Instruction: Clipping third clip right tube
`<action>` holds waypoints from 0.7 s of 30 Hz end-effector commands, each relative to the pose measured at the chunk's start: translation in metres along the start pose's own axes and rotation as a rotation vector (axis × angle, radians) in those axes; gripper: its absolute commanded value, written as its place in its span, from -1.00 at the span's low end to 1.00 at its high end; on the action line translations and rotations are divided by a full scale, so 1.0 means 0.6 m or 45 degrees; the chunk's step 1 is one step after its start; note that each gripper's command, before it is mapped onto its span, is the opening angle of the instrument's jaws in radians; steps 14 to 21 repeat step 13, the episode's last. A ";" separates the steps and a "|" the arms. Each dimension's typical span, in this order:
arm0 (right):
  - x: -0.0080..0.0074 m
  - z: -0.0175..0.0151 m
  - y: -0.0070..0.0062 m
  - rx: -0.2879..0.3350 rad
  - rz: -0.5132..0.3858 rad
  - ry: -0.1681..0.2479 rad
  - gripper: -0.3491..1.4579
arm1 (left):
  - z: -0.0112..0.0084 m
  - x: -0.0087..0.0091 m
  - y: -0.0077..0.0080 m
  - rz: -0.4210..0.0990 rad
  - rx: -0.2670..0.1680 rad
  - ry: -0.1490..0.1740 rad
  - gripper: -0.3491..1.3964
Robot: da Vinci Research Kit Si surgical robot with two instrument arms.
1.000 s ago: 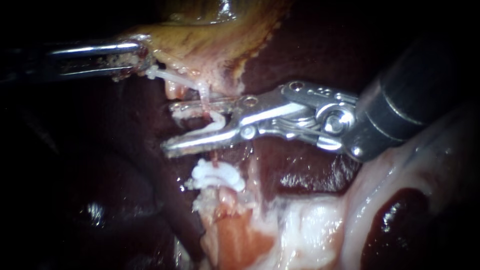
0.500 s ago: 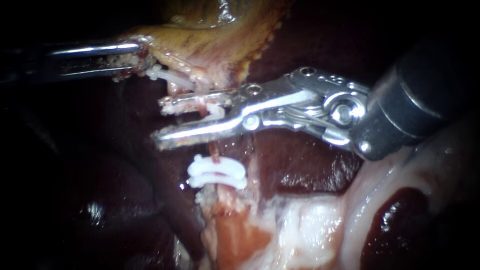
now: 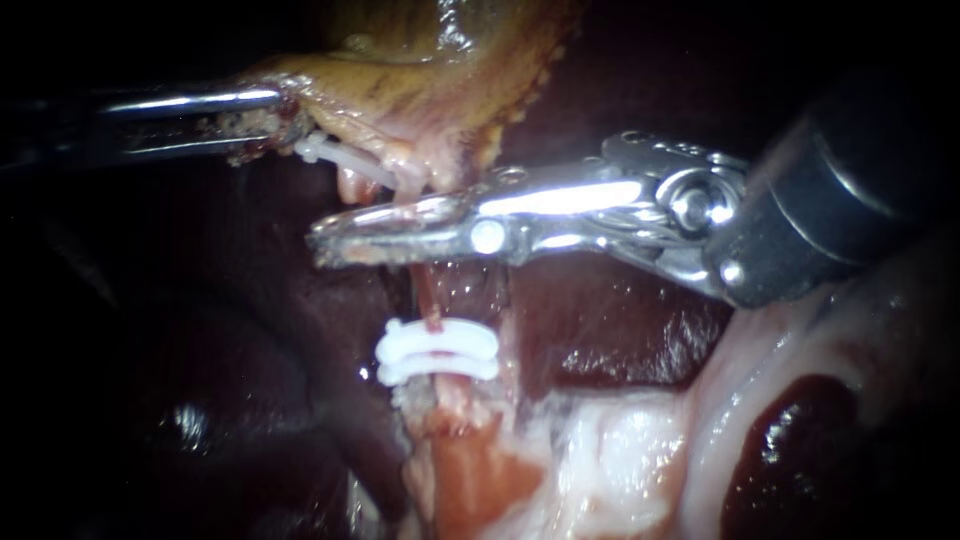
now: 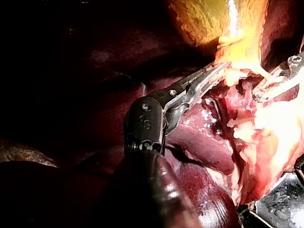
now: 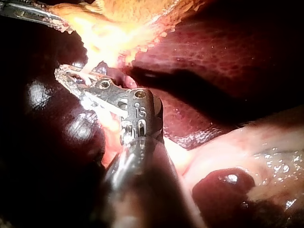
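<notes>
Endoscope view: pale tissue (image 3: 620, 450) nearest, dark liver (image 3: 600, 330) behind it.
Clips: 2 white clips (image 3: 437, 352) side by side across the tube (image 3: 428, 298), just past the pale tissue.
Right instrument (image 3: 325, 243): enters from upper right, jaws squeezed together on the tube, betw clips & gallbladder (image 3: 420, 80).
Left instrument (image 3: 280, 122): farthest back, jaws clamped on gallbladder edge, tissue betw them.

Stretch of thin pink tube (image 3: 428, 295) hidden between my right instrument's (image 3: 322, 241) closed jaws, my left instrument's (image 3: 288, 116) jaw tips buried in yellow gallbladder (image 3: 420, 90) edge, both dark shafts cut off at frame's side edges.
</notes>
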State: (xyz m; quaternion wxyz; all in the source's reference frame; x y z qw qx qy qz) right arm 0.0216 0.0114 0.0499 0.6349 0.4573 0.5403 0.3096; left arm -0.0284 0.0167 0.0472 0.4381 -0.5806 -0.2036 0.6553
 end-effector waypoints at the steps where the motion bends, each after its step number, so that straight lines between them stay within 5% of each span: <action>1: -0.0001 -0.0003 0.0001 -0.004 -0.003 -0.005 -1.00 | 0.0000 0.0000 0.0000 0.000 0.000 0.000 -1.00; 21: -0.0005 -0.0004 0.0008 -0.006 -0.005 -0.005 -1.00 | 0.0002 -0.0001 -0.0001 0.001 0.000 0.000 -1.00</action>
